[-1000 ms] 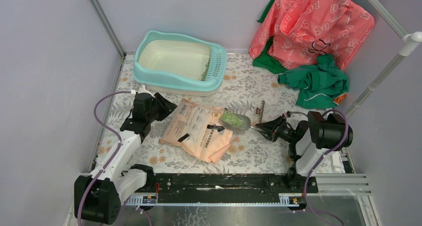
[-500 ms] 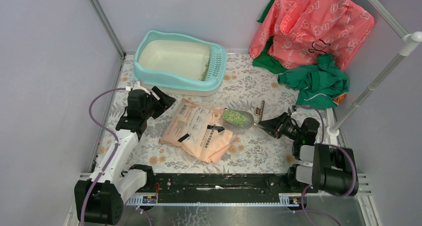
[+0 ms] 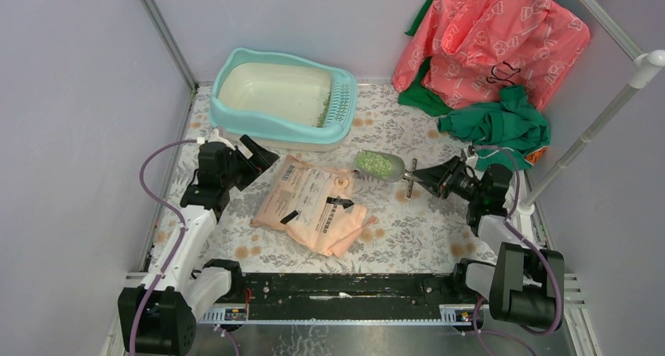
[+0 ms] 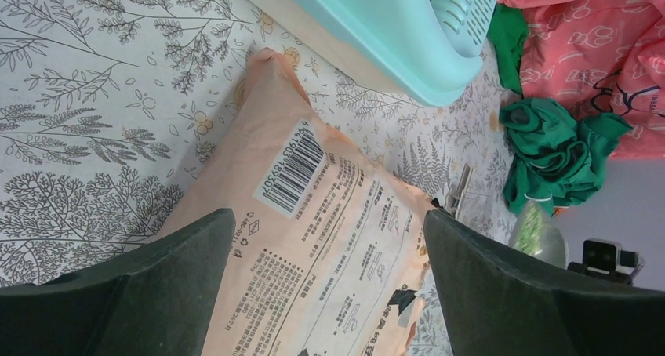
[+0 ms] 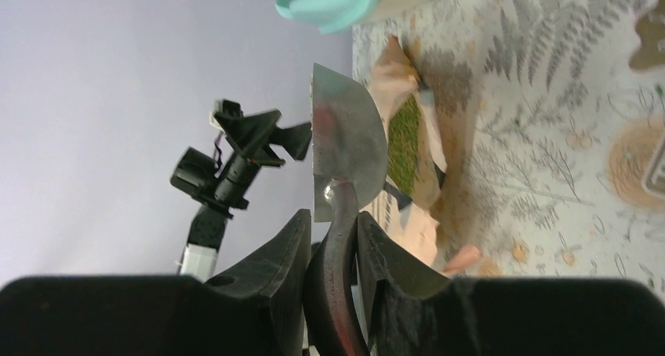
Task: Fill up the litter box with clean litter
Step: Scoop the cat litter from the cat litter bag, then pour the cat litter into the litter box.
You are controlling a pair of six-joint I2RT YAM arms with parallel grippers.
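While the left gripper gapes, the right gripper clamps a scoop bearing clean litter.

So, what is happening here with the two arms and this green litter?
The right gripper is shut on the handle of a metal scoop loaded with clean litter. It holds the scoop to the right of the peach bag, not yet over the litter box. The left gripper is open and holds nothing, beside the bag's far corner. The box has only a few green granules near its grille end.
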